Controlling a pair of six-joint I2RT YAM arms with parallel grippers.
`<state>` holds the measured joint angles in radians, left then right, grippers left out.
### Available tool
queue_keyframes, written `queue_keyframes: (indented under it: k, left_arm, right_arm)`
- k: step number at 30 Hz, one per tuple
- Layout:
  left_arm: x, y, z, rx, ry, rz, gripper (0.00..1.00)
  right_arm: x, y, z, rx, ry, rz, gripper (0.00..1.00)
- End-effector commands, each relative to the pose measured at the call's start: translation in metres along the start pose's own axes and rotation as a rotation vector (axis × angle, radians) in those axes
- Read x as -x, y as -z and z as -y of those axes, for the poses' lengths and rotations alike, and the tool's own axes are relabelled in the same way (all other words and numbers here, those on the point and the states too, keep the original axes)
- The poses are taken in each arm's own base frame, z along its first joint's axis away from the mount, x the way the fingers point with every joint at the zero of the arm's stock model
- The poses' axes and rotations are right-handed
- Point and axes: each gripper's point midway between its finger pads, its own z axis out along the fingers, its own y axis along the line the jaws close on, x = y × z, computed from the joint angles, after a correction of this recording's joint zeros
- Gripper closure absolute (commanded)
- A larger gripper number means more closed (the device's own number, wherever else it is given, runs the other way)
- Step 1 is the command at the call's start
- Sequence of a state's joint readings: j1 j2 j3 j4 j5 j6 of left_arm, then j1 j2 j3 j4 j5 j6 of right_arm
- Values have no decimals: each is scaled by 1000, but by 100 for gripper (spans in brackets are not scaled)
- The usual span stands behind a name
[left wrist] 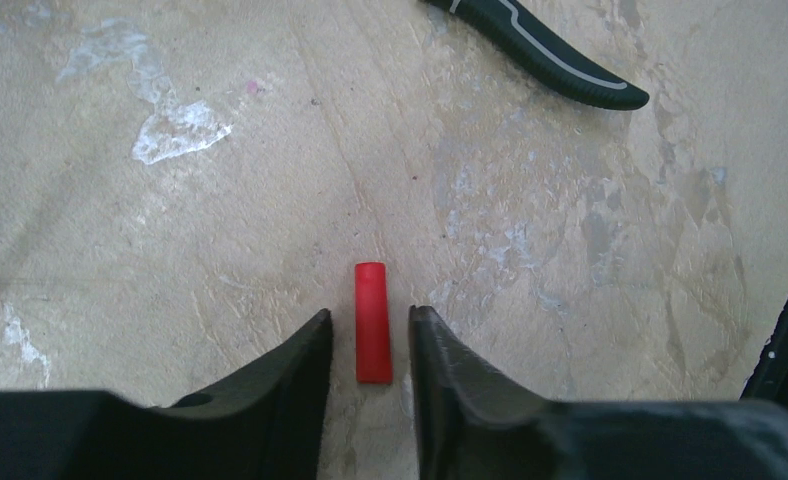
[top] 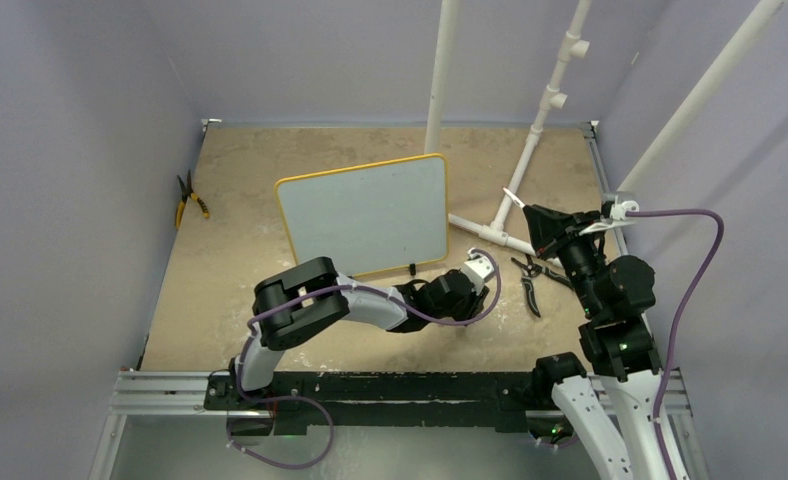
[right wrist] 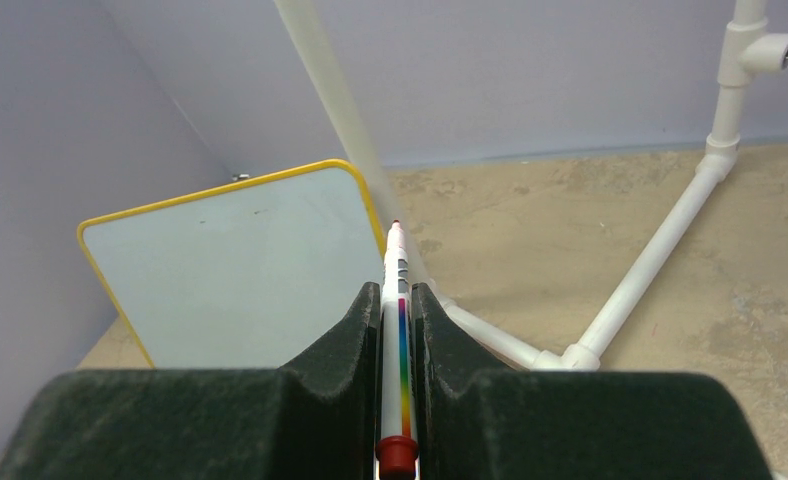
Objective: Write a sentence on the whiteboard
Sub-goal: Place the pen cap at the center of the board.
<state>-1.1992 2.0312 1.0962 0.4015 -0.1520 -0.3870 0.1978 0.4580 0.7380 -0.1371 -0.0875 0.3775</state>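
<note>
The whiteboard (top: 365,215) stands tilted near the table's middle, with a blank white face and a yellow-orange frame. It also shows in the right wrist view (right wrist: 240,270). My right gripper (right wrist: 397,290) is shut on a white marker (right wrist: 398,270) with a rainbow stripe and a bare red tip. It is held above the table, right of the board, pointing toward its right edge; the gripper also shows in the top view (top: 548,228). My left gripper (left wrist: 370,315) is open and low over the table, its fingers either side of a red marker cap (left wrist: 373,322) lying flat, not touching it.
Black-handled cutters (top: 532,278) lie right of the left gripper; one handle shows in the left wrist view (left wrist: 560,60). A white PVC pipe frame (top: 500,225) stands behind and right of the board. Yellow-handled pliers (top: 188,200) lie at the far left. Walls enclose the table.
</note>
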Motion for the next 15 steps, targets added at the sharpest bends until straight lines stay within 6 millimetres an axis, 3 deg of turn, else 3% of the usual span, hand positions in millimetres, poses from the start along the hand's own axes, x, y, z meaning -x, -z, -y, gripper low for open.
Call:
queue_keyframes:
  k: [1, 4, 10, 15]
  left_arm:
    - [19, 5, 9, -28, 12, 43, 52]
    - [39, 18, 8, -38, 10, 80, 39]
    - [80, 67, 0, -80, 17, 140, 37]
    - [104, 116, -22, -94, -12, 106, 37]
  right_arm:
    - [14, -2, -3, 3, -4, 53, 100]
    - [16, -2, -3, 5, 0, 56, 100]
    - [17, -2, -11, 52, 15, 60, 100]
    - [14, -5, -17, 90, 24, 56, 100]
